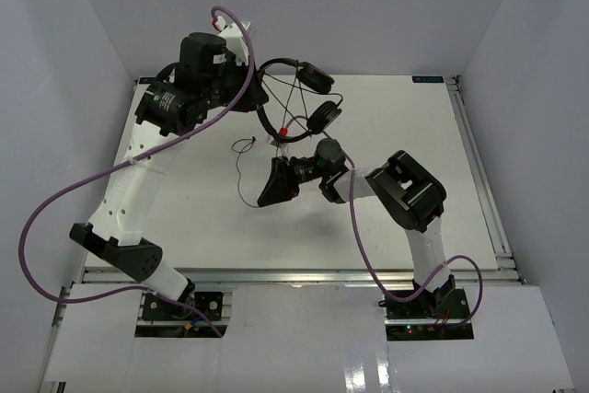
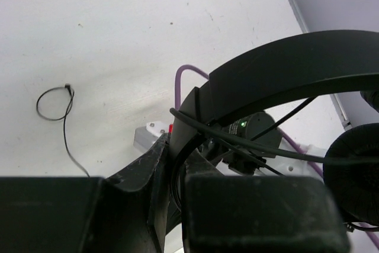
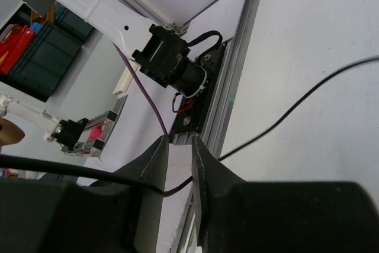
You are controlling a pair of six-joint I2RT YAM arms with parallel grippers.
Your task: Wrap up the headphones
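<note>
The black headphones (image 1: 322, 117) hang above the back middle of the table, with the thin headband (image 2: 284, 63) arching over the left wrist view and one padded earcup (image 2: 355, 170) at its right edge. My left gripper (image 1: 255, 98) (image 2: 174, 146) is shut on the headband's middle. Several strands of the thin black cord (image 2: 278, 153) cross the headband. Its loose end lies curled on the table (image 1: 243, 146) (image 2: 54, 102). My right gripper (image 1: 273, 192) (image 3: 179, 143) sits just below the headphones. Its jaws stand a little apart, and the cord (image 3: 296, 111) runs loosely through the gap.
Purple robot cables (image 1: 55, 204) (image 1: 363, 246) loop beside both arms. An aluminium rail (image 1: 479, 172) edges the white table (image 1: 396, 117) on the right, and grey walls close it in. The left arm's base (image 3: 174, 69) shows in the right wrist view.
</note>
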